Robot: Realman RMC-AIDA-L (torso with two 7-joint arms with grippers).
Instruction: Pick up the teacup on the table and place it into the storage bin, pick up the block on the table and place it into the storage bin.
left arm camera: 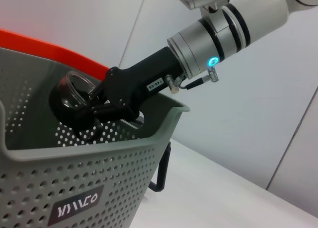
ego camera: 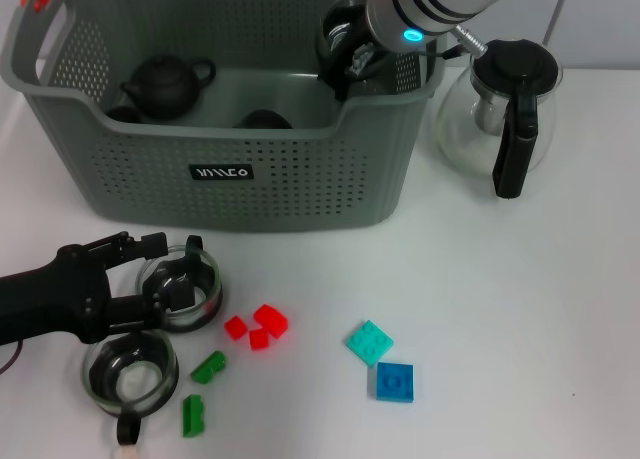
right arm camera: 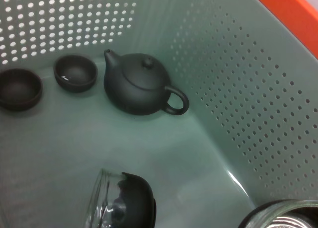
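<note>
Right gripper (ego camera: 345, 64) is closed on a glass teacup (left arm camera: 74, 91) above the storage bin (ego camera: 250, 169), 1 o'clock corner. Left gripper (ego camera: 165, 279) is open above another teacup's (ego camera: 185, 289) rim at 8 o'clock. Glass: light, slippery, fragile; grip the rim.

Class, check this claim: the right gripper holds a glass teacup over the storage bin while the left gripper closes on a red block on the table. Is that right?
Not quite. In the head view the left gripper is at a glass teacup on the table, not at the red blocks, which lie untouched beside it. The rest stands: the right gripper holds a teacup over the storage bin.
</note>
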